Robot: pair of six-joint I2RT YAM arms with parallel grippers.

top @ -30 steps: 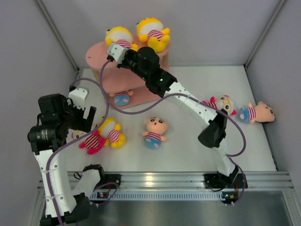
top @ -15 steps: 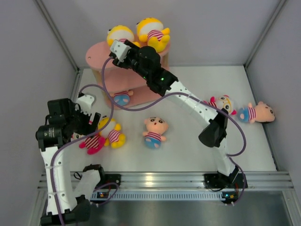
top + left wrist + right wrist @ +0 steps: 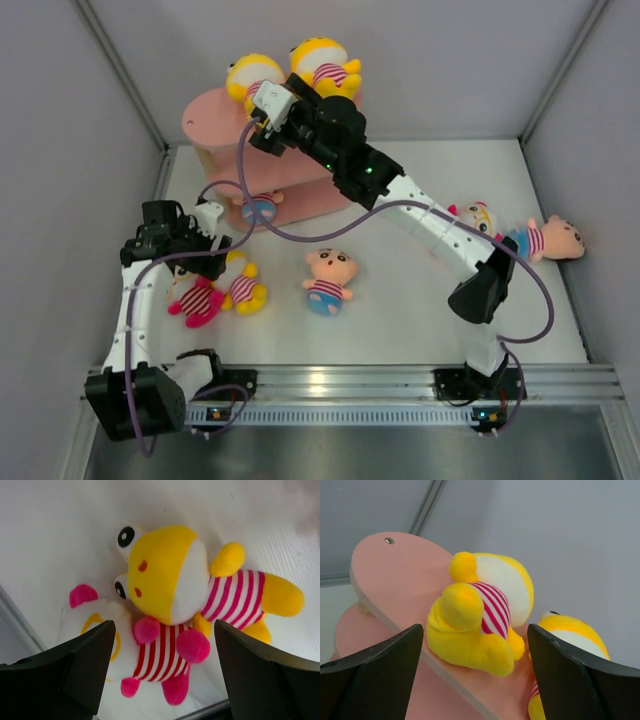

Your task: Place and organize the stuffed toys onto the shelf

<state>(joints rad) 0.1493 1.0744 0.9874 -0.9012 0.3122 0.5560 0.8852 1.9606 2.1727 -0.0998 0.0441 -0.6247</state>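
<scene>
On the top board of the pink shelf [image 3: 205,118] lie two yellow stuffed toys [image 3: 250,72] [image 3: 325,65]. My right gripper [image 3: 258,105] stands open just in front of the left one. In the right wrist view that toy [image 3: 480,620] rests on the board [image 3: 395,580] between the jaws, with gaps on both sides. My left gripper [image 3: 205,265] hangs open over a yellow toy [image 3: 240,285] and a pink-limbed toy [image 3: 197,298] lying together on the table. In the left wrist view the pink-limbed toy [image 3: 155,650] lies between the fingers [image 3: 75,665], untouched, with the yellow one [image 3: 165,580] beyond.
A peach-faced toy [image 3: 330,270] lies mid-table. Another toy [image 3: 260,208] sits on the lower shelf board. Two more toys [image 3: 478,215] [image 3: 545,240] lie at the right, near the right wall. The enclosure's left wall runs close beside the left arm.
The right gripper opened and let go of the yellow toy on the top board. The left arm swung down and right over the pair of toys.
</scene>
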